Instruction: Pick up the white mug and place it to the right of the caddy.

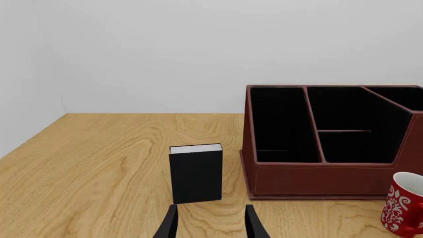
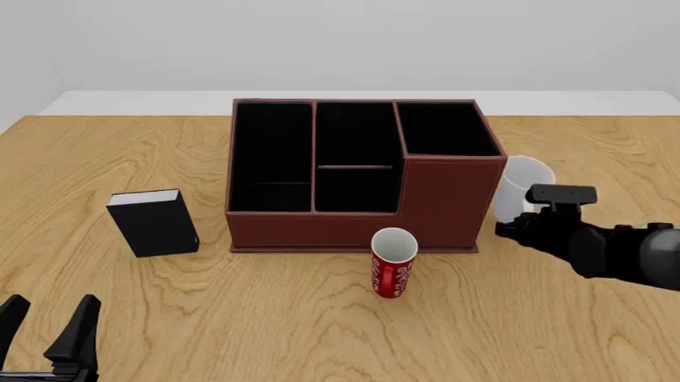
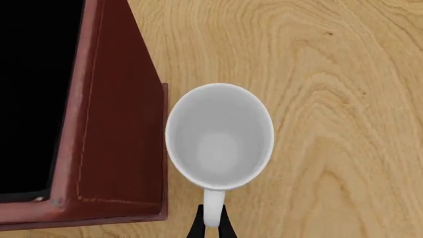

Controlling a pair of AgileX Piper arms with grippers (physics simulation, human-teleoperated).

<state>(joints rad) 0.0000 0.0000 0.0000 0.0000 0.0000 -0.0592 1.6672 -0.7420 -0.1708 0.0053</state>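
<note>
Two claws are in view. The right claw (image 3: 211,225) has its fingers pinched on the handle of the one white mug (image 3: 219,136), which stands upright on the desk (image 2: 318,334) just to the right of the caddy (image 2: 361,179), very close to its right wall; whether it touches cannot be told. In the front view the right arm comes in from the right and covers the mug's near side. The left claw (image 2: 48,334) sits at the near left of the desk with its fingers apart and nothing between them.

There is one caddy, with four black-lined compartments and a taller section at its near right corner. One red cup (image 2: 393,263) stands upright just in front of the caddy's near wall. One black book (image 2: 154,223) stands upright to the left of the caddy, a little apart.
</note>
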